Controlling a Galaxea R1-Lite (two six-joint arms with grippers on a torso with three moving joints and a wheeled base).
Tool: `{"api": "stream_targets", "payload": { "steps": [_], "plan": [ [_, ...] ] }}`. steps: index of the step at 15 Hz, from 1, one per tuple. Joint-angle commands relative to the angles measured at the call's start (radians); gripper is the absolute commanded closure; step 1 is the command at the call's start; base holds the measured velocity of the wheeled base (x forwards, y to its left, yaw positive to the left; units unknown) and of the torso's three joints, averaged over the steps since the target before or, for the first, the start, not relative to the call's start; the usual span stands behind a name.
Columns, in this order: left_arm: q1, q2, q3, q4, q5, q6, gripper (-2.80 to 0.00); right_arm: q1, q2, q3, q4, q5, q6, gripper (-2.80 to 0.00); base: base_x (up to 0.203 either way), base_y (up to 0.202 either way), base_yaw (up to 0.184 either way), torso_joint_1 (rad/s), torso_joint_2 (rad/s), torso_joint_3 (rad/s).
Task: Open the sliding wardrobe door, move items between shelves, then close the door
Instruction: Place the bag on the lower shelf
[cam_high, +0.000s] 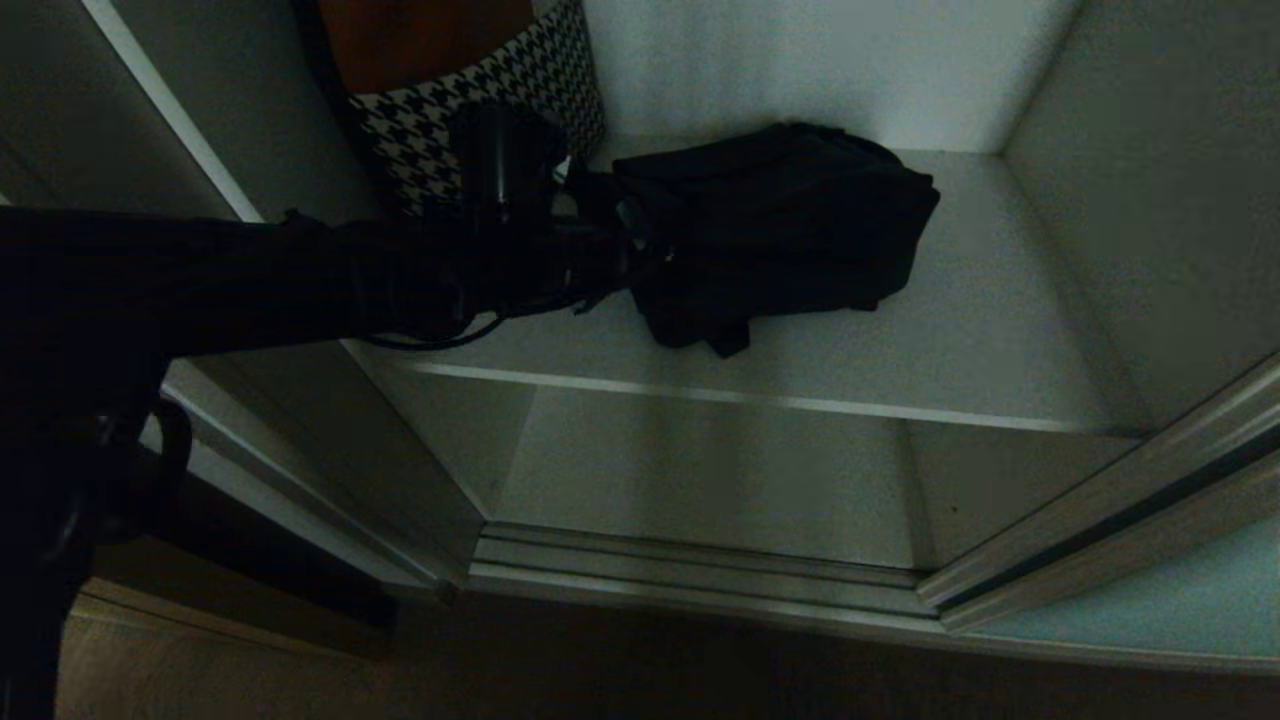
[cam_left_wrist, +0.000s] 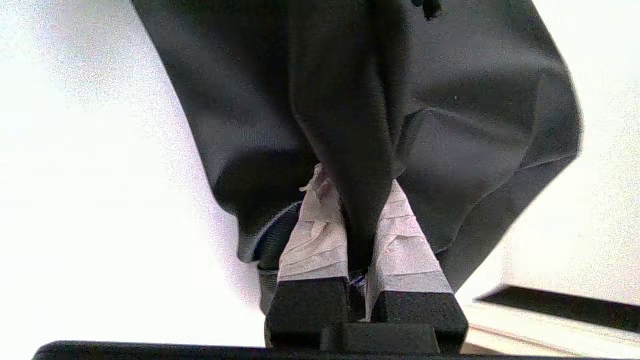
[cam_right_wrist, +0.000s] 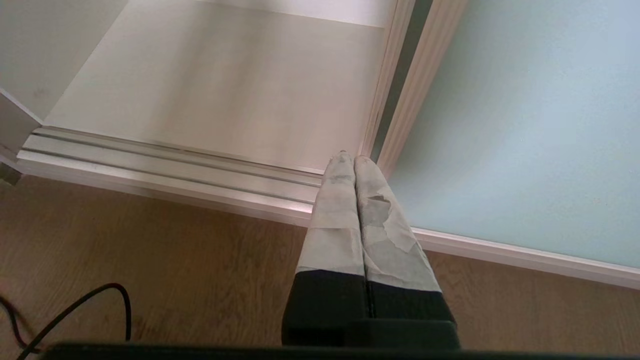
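The black fabric bundle (cam_high: 775, 230) and houndstooth cloth (cam_high: 470, 110) crowd the upper shelf (cam_high: 1000, 350); the lower shelf (cam_high: 700, 470) lies open.

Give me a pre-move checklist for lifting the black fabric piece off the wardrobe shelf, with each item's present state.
1. Left gripper shut on the black fabric piece: ok, a fold is pinched between its taped fingers.
2. Whole piece secured: cannot tell, only one fold is gripped; most of it lies on the upper shelf.
3. Sliding wardrobe door clear of the opening: ok, it stands off to the right.
4. Lower shelf free to receive it: ok, nothing shows on it.
5. Houndstooth cloth clear of the lift: cannot tell, it hangs close behind the left arm.
6. Right gripper out of the way: ok, shut, low by the floor track.
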Motion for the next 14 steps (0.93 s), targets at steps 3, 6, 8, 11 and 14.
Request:
{"api": "stream_targets", "payload": {
  "steps": [3, 6, 8, 11, 14],
  "plan": [
    [-0.051, -0.064, 0.014, 0.009, 0.224, 0.127, 0.00, 0.000, -0.002, 0.000, 0.000, 0.001, 0.000, 0.00, 0.000, 0.000, 0.000, 0.000, 0.00, 0.000],
    [-0.082, -0.156, 0.035, 0.065, 0.258, 0.156, 0.00, 0.000, -0.002, 0.000, 0.000, 0.001, 0.000, 0.00, 0.000, 0.000, 0.000, 0.000, 0.00, 0.000],
    [-0.100, -0.201, 0.037, 0.095, 0.342, 0.217, 0.00, 0.000, -0.002, 0.000, 0.000, 0.001, 0.000, 0.00, 0.000, 0.000, 0.000, 0.000, 0.00, 0.000],
    [-0.128, -0.256, 0.077, 0.091, 0.472, 0.327, 0.00, 0.000, -0.002, 0.000, 0.000, 0.001, 0.000, 0.00, 0.000, 0.000, 0.000, 0.000, 0.00, 0.000],
    [-0.134, -0.334, 0.105, 0.101, 0.503, 0.394, 0.00, 0.000, -0.003, 0.000, 0.000, 0.001, 0.000, 0.00, 0.000, 0.000, 0.000, 0.000, 0.00, 0.000]
  ]
}}
